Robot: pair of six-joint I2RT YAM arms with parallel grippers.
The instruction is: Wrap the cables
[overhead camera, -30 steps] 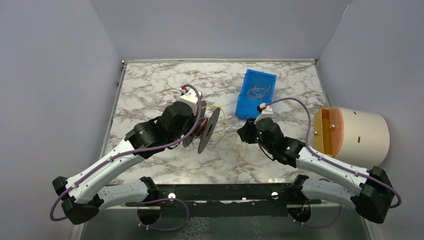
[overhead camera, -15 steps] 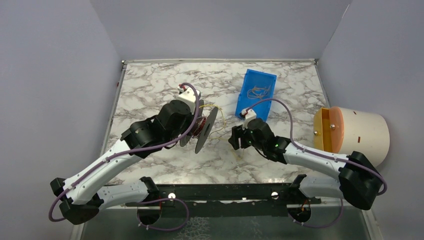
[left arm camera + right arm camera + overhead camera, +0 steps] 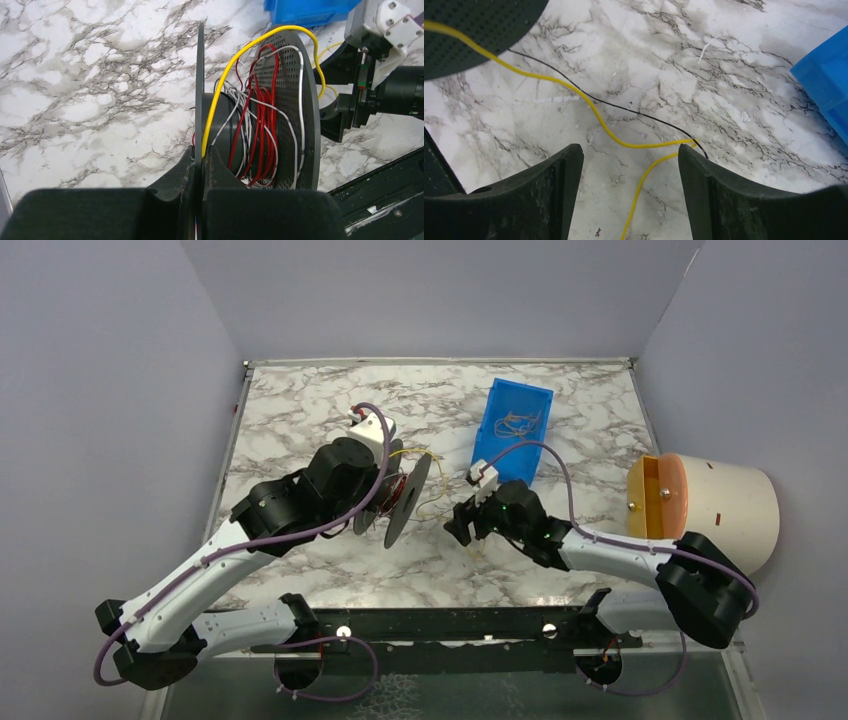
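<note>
- The left hand (image 3: 200, 167) is clenched on the rim of the near disc of the black spool (image 3: 292, 105), which stands on edge over the marble worktop (image 3: 75, 75).
- The cables (image 3: 260, 125) sit mostly on that spool: red and white strands are wound around the hub, between the solid near disc and the perforated far disc.
- A yellow cable (image 3: 235, 60) rises from beside the left hand's fingers, arcs over the windings and the top rim of the perforated disc, and drops behind it on the side of the right arm.
- The right hand (image 3: 630, 160) is released, its fingers spread wide and low over the worktop, grasping nothing.
- Between those fingers the yellow cable (image 3: 599, 117) lies slack on the marble in a loose bend, with a thin black wire (image 3: 644, 116) running just beside it and crossing it.
- From above, the right hand (image 3: 462, 528) is near the spool (image 3: 400, 498), on its right, with loose yellow loops on the worktop between them.
- A blue bin (image 3: 525, 390) lies behind the right hand and holds a small tangle of strands (image 3: 518, 423), orange and yellow.
- A cream drum (image 3: 730, 510) lies on its side at the right edge, its orange end facing left.
</note>
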